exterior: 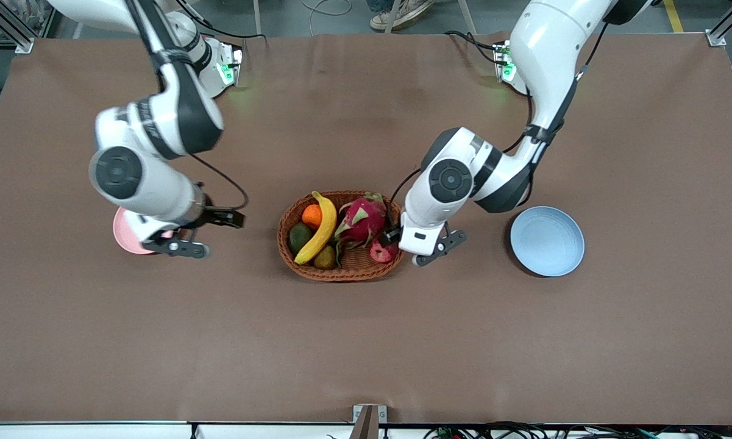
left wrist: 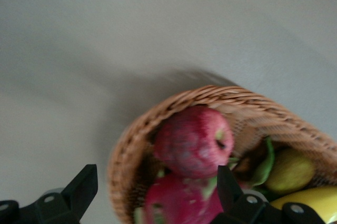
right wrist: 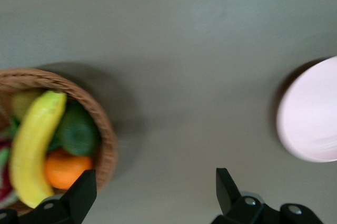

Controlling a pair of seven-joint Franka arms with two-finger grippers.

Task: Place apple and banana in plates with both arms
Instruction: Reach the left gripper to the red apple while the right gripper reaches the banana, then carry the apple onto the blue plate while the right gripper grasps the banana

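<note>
Both tools spread, nothing gripped yet.
My left tool (left wrist: 152, 195) over the wicker basket (exterior: 347, 271) may pinch the apple, not the dragon fruit; my right tool (exterior: 198, 231) is moving beside it.

No readable text, labels, brands, nos. or signs in any view. Some dark marks on the right arm's (exterior: 158, 122) black band, too blurred to read.
</note>
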